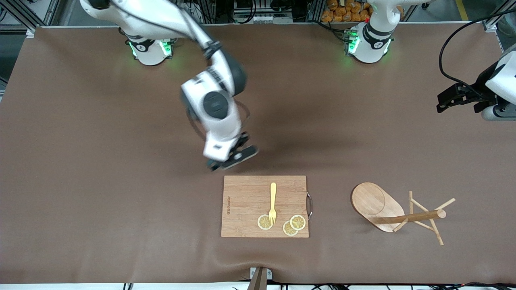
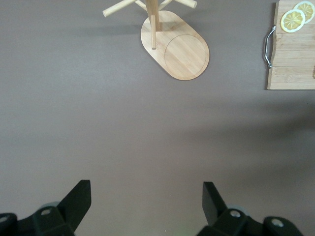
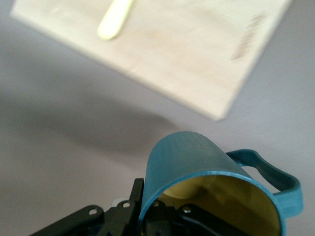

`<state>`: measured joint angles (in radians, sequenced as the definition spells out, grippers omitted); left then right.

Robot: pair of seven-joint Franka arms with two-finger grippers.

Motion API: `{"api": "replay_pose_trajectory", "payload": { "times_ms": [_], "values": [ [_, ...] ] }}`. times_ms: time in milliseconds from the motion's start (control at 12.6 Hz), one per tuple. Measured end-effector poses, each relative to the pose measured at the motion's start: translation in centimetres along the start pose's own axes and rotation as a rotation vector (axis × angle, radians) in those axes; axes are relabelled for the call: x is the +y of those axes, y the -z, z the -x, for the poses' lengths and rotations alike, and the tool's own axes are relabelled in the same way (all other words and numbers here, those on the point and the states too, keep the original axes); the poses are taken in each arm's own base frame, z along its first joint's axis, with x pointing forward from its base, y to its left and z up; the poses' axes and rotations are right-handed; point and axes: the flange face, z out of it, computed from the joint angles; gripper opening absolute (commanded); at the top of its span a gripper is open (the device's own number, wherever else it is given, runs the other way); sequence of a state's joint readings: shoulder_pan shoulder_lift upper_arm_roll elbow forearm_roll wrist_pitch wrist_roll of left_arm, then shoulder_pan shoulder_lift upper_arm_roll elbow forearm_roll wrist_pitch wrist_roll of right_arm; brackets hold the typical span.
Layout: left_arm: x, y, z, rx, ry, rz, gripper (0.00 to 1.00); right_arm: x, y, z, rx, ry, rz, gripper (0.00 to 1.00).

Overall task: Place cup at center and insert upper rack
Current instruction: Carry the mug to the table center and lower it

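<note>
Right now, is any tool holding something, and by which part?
The right tool holds the cup by its rim, over the table near the board. The left tool is open and holds nothing.

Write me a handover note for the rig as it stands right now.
Right gripper: shut on the cup, in the air just off the cutting board edge toward the robots.
Left gripper: jaws open, empty, waiting over bare table at the left arm's end.
Upper rack: standing on the table beside the board, toward the left arm's end, untouched.
Done: cup picked up.
Left: set cup at center, insert rack.
</note>
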<state>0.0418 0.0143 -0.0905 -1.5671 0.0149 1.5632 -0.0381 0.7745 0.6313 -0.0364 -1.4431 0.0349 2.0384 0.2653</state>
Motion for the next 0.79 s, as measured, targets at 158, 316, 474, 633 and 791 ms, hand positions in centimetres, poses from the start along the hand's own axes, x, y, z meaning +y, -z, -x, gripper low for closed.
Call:
{"api": "replay_pose_trajectory", "payload": {
  "times_ms": [158,316,474,633,791],
  "values": [
    [0.0,-0.1,0.0,-0.001,0.0,0.0,1.0,-7.7,-2.9,2.8,-0.024,-0.065,0.017,0.0],
    [0.0,-0.2,-0.1,-0.004,0.0,0.0,1.0,-13.1,-5.5,5.2,-0.032,-0.187,0.032,0.0],
    [0.0,-0.4,-0.2,-0.008,0.0,0.0,1.0,-15.8,-7.6,6.5,-0.024,-0.316,0.037,0.0],
    [0.0,-0.8,-0.3,-0.014,-0.001,0.001,1.0,-16.0,-9.1,6.4,-0.015,-0.385,0.034,0.2],
    [0.2,-1.1,-0.5,-0.02,-0.003,0.001,1.0,-14.7,-9.5,5.6,-0.005,-0.412,0.036,1.0]
  ]
}}
